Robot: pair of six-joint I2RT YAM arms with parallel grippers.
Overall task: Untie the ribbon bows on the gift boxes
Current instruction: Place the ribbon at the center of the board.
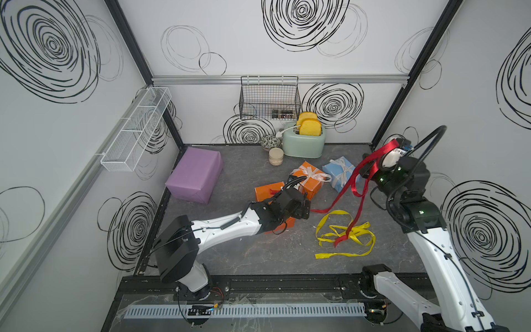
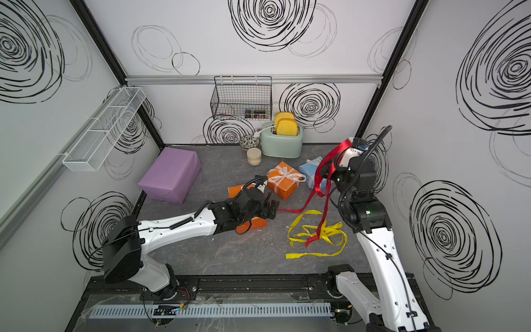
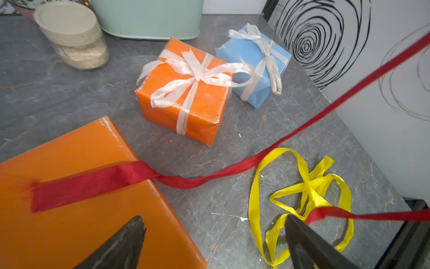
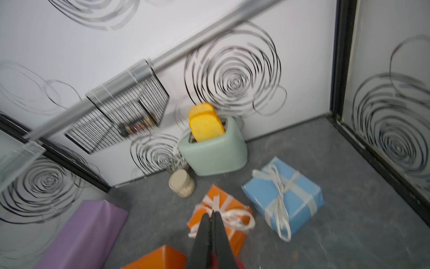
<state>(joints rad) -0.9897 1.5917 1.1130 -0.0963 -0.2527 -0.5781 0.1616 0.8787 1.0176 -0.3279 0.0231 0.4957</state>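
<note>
The ribbon bows stand two undone and two tied. The dark red satin ribbon (image 3: 93,186) is clamped in my right gripper (image 4: 211,213), fingers pressed together on it and raised high near the right wall. The ribbon drapes over that wrist. One strand runs down to the flat medium orange paper-wrapped box (image 3: 69,233), where its end lies across the top. Another strand hangs onto the loose yellow satin ribbon (image 3: 311,187), which sprawls on the grey stone-patterned table (image 1: 258,253).

My left gripper (image 3: 214,217) hovers with its fingers wide apart, gripping nothing. In the left wrist view one finger is over the orange box and the other over the yellow ribbon.

Beyond it the small orange paper-wrapped cube (image 3: 204,109) carries a tied white satin bow (image 3: 197,74). Just beside it the small light-blue paper-wrapped cube (image 3: 244,53) carries its own tied white satin bow (image 3: 265,47). The large lilac paper-wrapped box (image 1: 195,175) sits at the back left, well apart from the others.
</note>
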